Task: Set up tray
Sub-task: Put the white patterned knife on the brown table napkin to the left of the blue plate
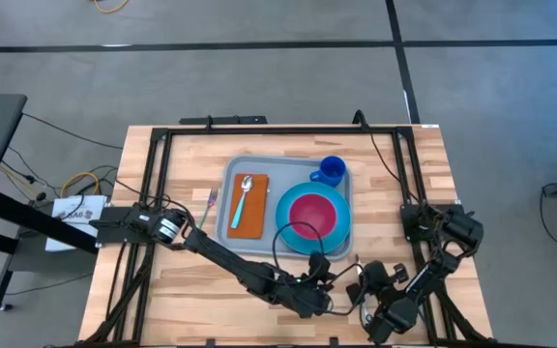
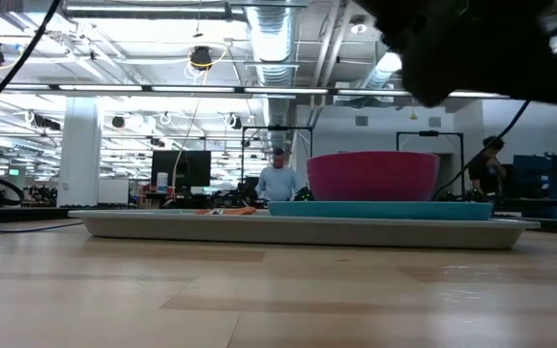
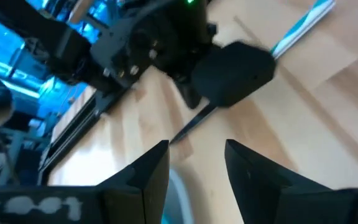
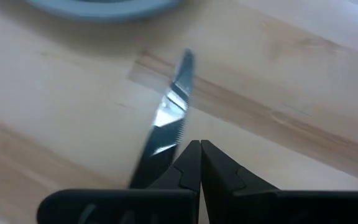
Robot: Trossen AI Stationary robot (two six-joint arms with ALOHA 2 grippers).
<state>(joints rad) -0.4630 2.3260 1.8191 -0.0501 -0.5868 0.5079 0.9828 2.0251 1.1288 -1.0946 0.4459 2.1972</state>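
High view: the tray (image 1: 288,166) lies at the middle of the table (image 1: 182,290), toward its far side. In the tray, a napkin (image 1: 248,206) fills the left part, and a spoon (image 1: 244,195) lies on the napkin, bowl end toward the far side. A round blue plate (image 1: 291,230) takes the right part, with a pink bowl (image 1: 312,214) on it. A blue cup (image 1: 330,171) stands in the tray's far right corner. A fork (image 1: 208,207) lies on the table just left of the tray. The left claw (image 1: 329,286) is near the table's near edge, just off the tray's near right corner, its fingers (image 3: 148,177) spread apart with nothing between them. The right claw (image 1: 361,287) is close beside it on the right, its fingers (image 4: 188,165) pressed together. A knife (image 4: 166,127) shows in the right wrist view by those fingers, serrated blade over the table; whether they grip it I cannot tell.
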